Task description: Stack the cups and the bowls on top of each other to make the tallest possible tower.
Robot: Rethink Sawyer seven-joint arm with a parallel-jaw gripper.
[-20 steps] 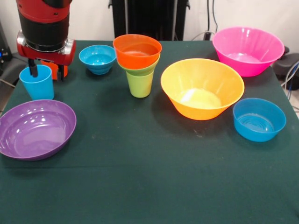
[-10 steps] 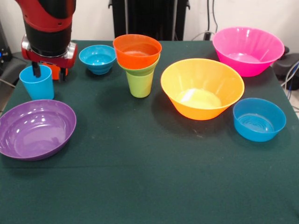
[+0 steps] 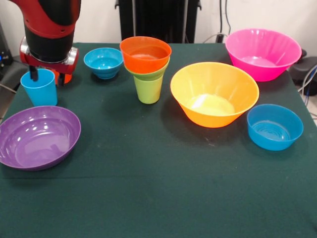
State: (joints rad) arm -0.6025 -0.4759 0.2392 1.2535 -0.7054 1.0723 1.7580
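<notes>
The tower (image 3: pixel 146 67) stands mid-table near the far edge: an orange bowl (image 3: pixel 145 53) on a green cup (image 3: pixel 148 88). A blue cup (image 3: pixel 39 87) stands upright by the left edge. Five other bowls sit open side up around the table.

This looked like a robotics lab or test room — a red and black robot arm (image 3: pixel 49 29) stood at the far-left corner of a table (image 3: pixel 158 198) draped in dark green cloth. Beyond the table's far edge were plain pale walls, loose cables (image 3: pixel 224 17) and black equipment (image 3: pixel 158 20).

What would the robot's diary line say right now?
pincer: at light blue cup rim, grip unclear | tower: orange bowl on lime green cup | purple bowl: loose
</notes>
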